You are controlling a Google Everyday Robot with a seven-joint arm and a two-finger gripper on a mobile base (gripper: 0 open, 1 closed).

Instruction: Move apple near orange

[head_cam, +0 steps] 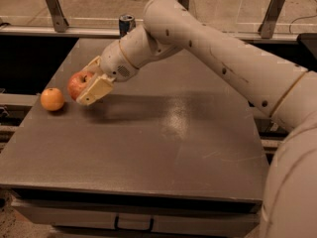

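Observation:
The red apple (78, 83) with yellowish patches sits between the cream fingers of my gripper (85, 85), which is opening low over the left side of the grey table (163, 133). The small orange (52, 99) rests on the table near its left edge, a short gap to the left of the apple. My white arm reaches in from the right across the table. Whether the apple touches the table surface I cannot tell.
A drink can (127, 24) stands at the table's far edge behind the arm. Metal rails and posts run behind the table. A drawer handle (133, 226) shows on the front below the table top.

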